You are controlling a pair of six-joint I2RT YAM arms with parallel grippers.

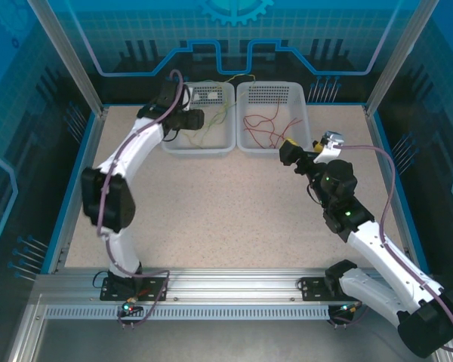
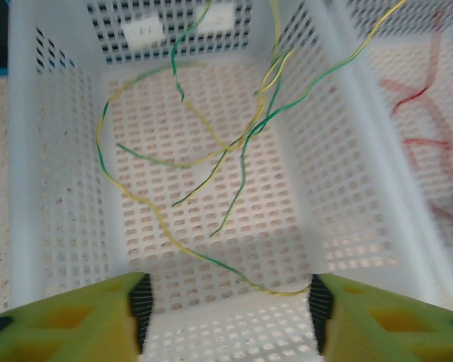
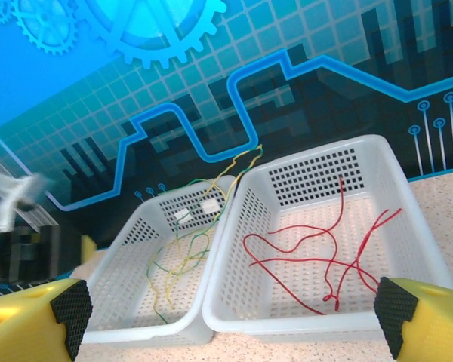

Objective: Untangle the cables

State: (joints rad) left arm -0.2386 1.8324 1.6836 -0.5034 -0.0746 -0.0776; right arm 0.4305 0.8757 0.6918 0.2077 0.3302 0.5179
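Left hand [image 2: 228,309] spread well above green-yellow cables [image 2: 243,164] in white basket [image 2: 53,188]

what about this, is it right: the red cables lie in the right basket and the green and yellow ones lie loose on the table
The red cables lie in the right basket, but the green and yellow ones lie in the left basket, not loose on the table; the left wrist view shows it.
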